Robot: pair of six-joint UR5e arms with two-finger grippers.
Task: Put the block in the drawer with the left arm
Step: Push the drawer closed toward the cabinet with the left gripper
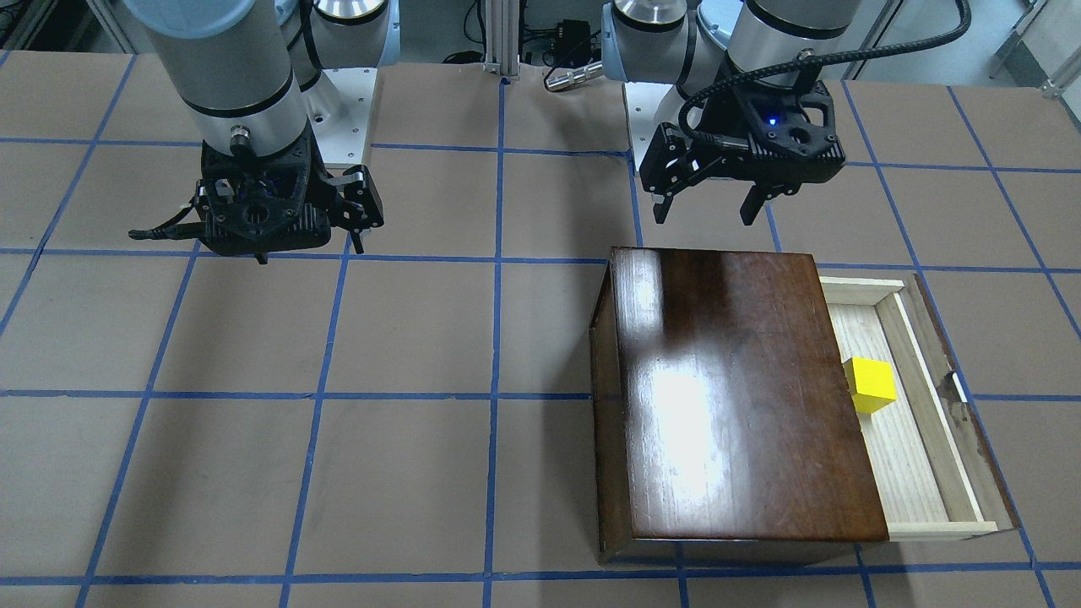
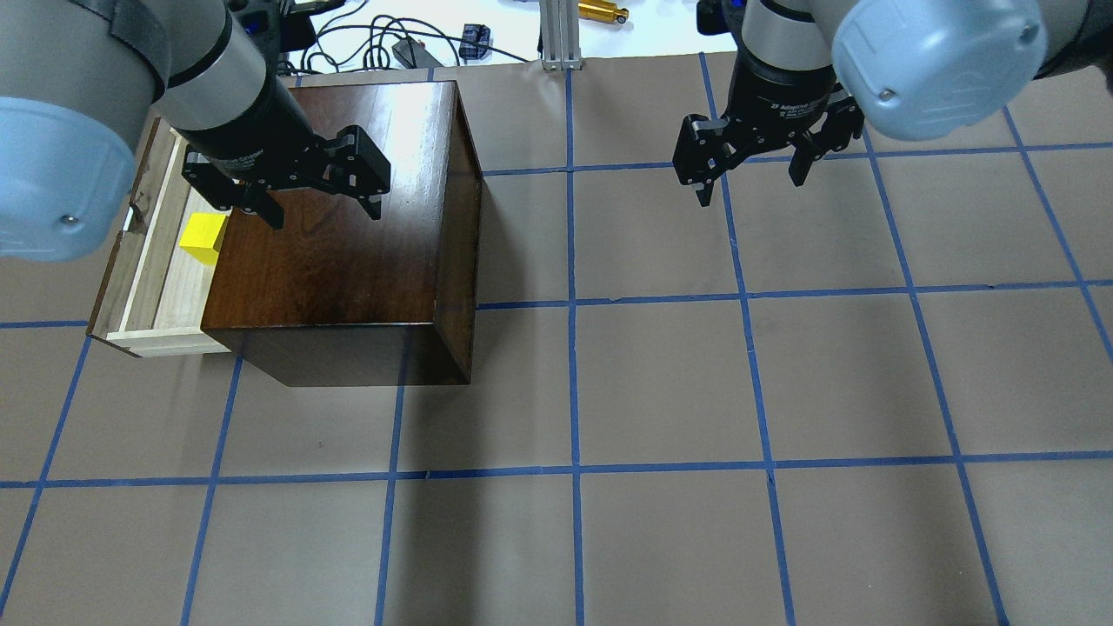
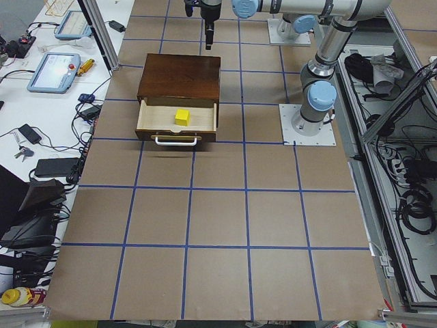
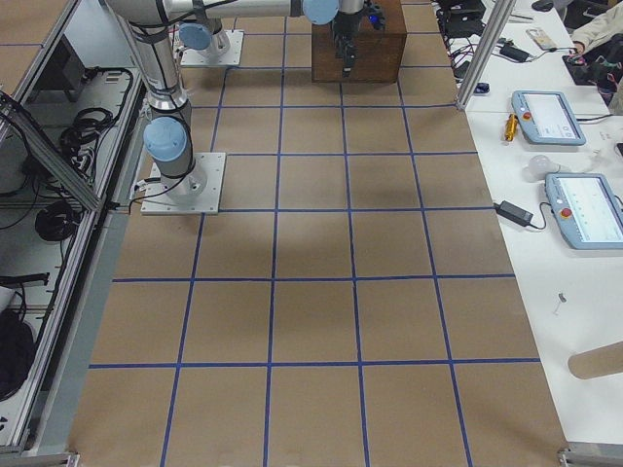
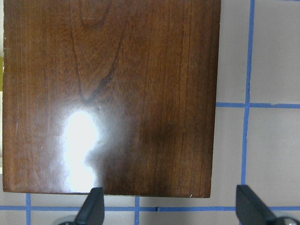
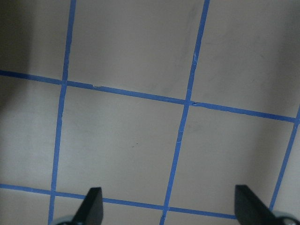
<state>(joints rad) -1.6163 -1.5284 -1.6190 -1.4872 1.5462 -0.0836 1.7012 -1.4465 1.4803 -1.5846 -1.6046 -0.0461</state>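
Observation:
The yellow block (image 1: 870, 384) lies inside the pulled-out drawer (image 1: 920, 422) of the dark-brown box (image 1: 735, 397). It also shows in the overhead view (image 2: 203, 237) and the exterior left view (image 3: 181, 117). My left gripper (image 1: 708, 207) is open and empty, hovering above the box's robot-side edge, apart from the block. In the overhead view my left gripper (image 2: 323, 211) hangs over the box top (image 2: 339, 217). Its wrist view shows the box top (image 5: 112, 93) between open fingertips (image 5: 93, 206). My right gripper (image 2: 749, 183) is open and empty over bare table.
The drawer's white handle (image 3: 176, 141) faces the table's left end. The table is brown paper with a blue tape grid (image 1: 494, 393). Cables and a brass part (image 2: 603, 11) lie beyond the far edge. Pendants (image 4: 550, 115) sit on a side bench.

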